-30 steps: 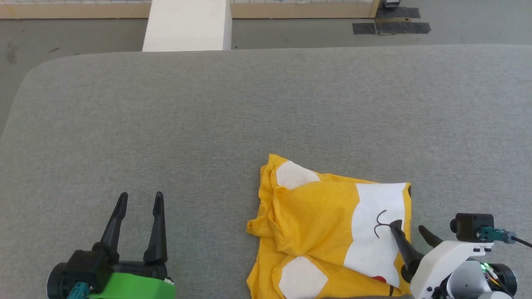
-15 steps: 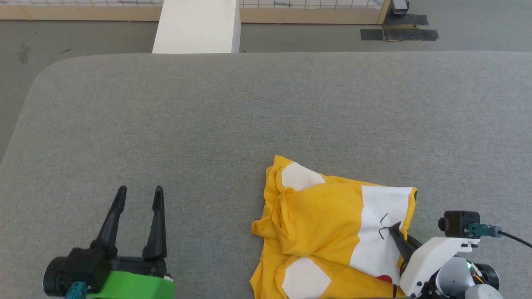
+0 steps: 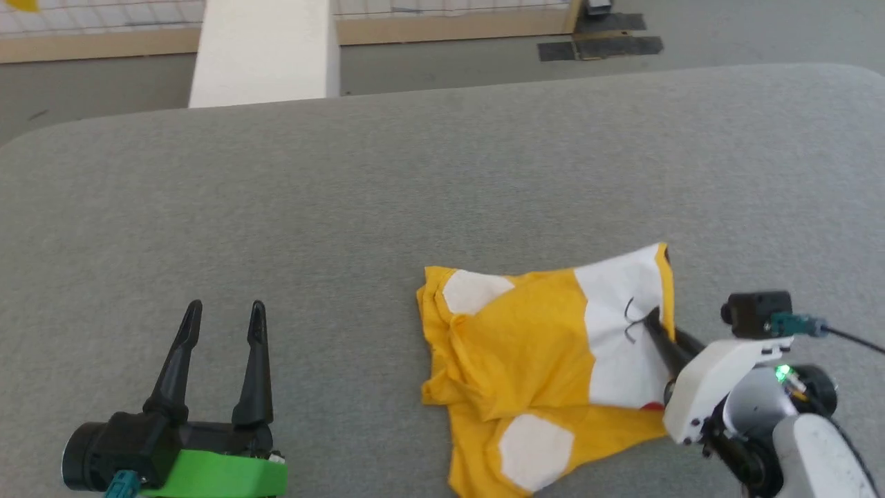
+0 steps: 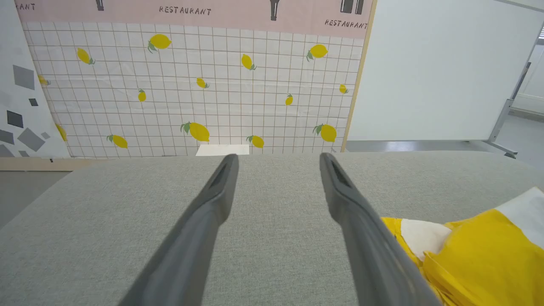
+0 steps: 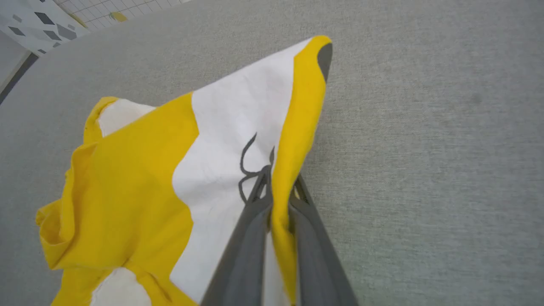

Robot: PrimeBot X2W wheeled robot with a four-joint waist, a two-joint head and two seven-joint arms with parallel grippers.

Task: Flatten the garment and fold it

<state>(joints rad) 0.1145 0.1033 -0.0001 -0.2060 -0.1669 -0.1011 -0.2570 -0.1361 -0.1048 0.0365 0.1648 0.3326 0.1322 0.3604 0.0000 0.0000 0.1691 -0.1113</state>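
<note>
Bright yellow cotton T-shirt (image 3: 532,353) w/ white patches & black line print is seen crumpled on grey fabric-covered table (image 3: 346,194), front-right of robot. Its right edge, raised in a peak, is pinched betw. closed fingers of right gripper (image 3: 657,322). Fingers of left gripper (image 3: 225,306) are spread wide, empty, well apart from shirt.
</note>
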